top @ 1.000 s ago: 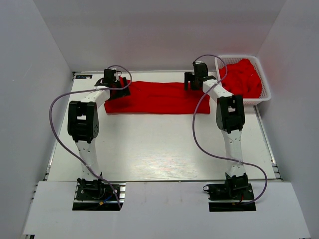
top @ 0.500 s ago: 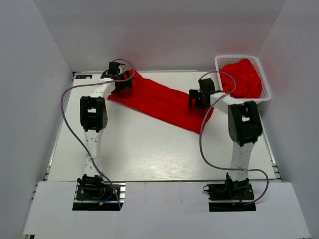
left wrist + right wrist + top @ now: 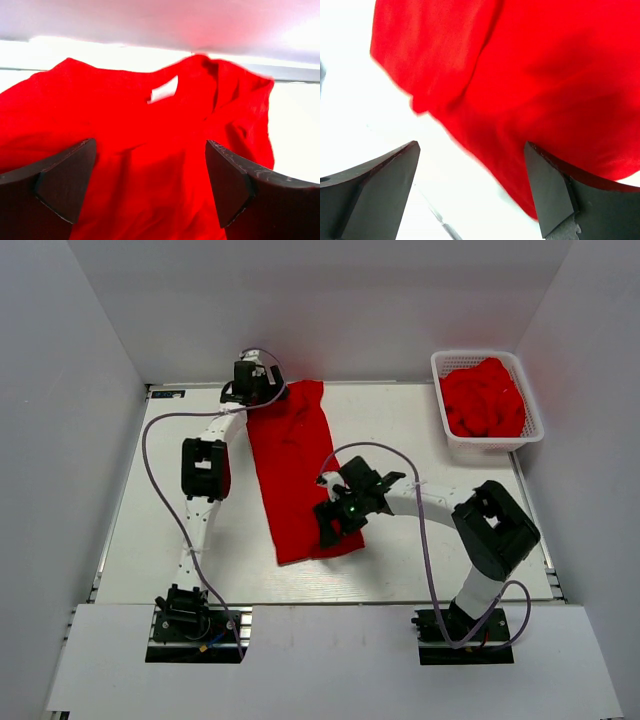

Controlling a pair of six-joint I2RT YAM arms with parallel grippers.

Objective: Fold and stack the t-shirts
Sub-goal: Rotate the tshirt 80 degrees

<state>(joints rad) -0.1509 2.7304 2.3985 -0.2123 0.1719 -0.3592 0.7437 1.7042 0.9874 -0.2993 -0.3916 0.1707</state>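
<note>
White neck tag (image 3: pixel 164 89) on the t-shirt (image 3: pixel 125 165) shows no legible writing. Left gripper (image 3: pixel 150 145) and right gripper (image 3: pixel 470 145) both gape wide, grasping nothing; the right wrist view is blurred.

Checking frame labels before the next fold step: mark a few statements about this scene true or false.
1. The t-shirt on the table lies as a long strip running far to near. True.
2. The left gripper and the right gripper are shut on it. False: both stand open, holding nothing.
3. The basket is empty. False: it holds a heap of red shirts.
4. The left gripper is at the strip's far end, the right gripper at its near end. True.
5. A white label shows on the t-shirt in the left wrist view. True.
</note>
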